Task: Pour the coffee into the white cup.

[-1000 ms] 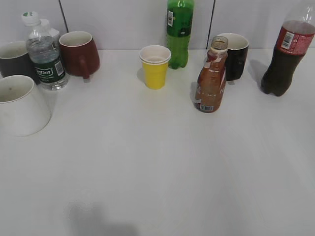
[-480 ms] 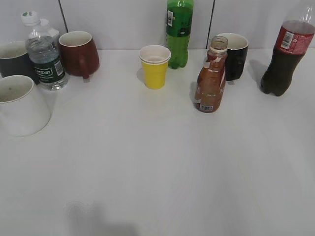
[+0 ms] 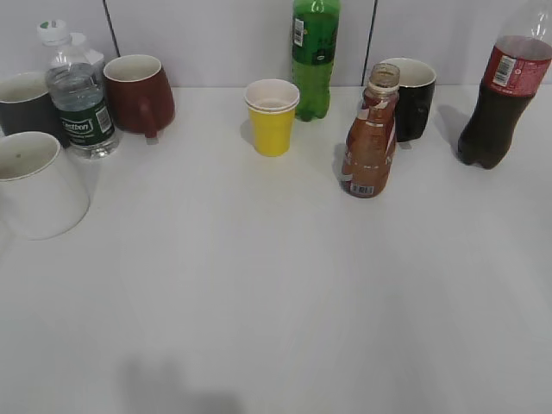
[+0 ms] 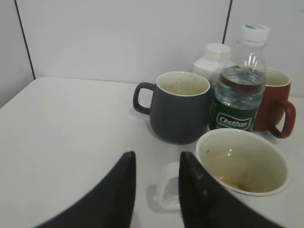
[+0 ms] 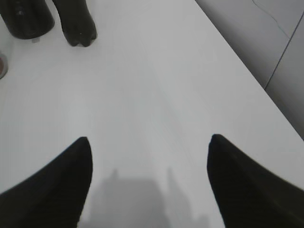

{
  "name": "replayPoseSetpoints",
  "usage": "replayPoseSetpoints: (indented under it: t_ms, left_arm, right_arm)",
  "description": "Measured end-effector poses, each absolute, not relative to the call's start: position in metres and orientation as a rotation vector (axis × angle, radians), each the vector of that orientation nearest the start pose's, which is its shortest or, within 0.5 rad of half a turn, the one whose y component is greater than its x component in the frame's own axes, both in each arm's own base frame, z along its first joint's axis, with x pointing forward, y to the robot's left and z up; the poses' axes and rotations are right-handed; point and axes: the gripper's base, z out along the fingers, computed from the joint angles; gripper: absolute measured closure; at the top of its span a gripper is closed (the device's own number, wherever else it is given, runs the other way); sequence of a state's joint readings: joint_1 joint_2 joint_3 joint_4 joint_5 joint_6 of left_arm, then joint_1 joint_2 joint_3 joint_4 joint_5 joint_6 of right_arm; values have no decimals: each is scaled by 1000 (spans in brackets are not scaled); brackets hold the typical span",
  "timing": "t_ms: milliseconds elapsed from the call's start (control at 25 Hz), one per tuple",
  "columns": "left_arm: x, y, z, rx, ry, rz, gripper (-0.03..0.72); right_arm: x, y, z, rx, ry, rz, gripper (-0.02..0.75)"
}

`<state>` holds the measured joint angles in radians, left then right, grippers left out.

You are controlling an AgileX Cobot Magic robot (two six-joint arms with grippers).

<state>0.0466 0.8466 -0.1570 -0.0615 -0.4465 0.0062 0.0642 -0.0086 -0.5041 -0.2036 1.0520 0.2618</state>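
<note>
The coffee bottle, curvy clear plastic with an orange-brown label and no cap, stands upright right of centre. The white cup stands at the left edge; its handle is outside the exterior view. In the left wrist view the white cup has brown residue inside. Its handle lies ahead of the two dark fingers of my left gripper. The right finger is still short of the cup and a gap shows by the left finger. My right gripper is open wide over bare table. Neither gripper shows in the exterior view.
Near the white cup stand a dark grey mug, a water bottle and a red-brown mug. A yellow paper cup, a green bottle, a black mug and a cola bottle line the back.
The white cup still sits in the same place at the left edge. The coffee bottle and the other things have not moved.
</note>
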Motion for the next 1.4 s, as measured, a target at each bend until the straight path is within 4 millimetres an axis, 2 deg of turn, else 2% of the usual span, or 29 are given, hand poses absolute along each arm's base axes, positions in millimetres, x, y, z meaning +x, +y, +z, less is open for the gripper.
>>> replayPoseSetpoints:
  t_ms: [520,760,960,1200,1400]
  left_arm:
    - [178,12,184,-143,1885,13,438]
    - [189,12,163,-156,1943,4,314]
    - [203,8,149,-72,1893,-12,280]
    - [214,8,134,-72,1832,-15,278]
    - [226,9,133,-74,1811,-14,278]
  right_arm:
    - [-6,-16,280,208,1996,-35,150]
    - [-6,-16,280,208,1996,-35,150]
    - [-6,-16,280,208,1996,-35,150]
    - [-6,-16,280,208,1996,-35,150]
    - [-6,-16,280,208,1996,-35,150]
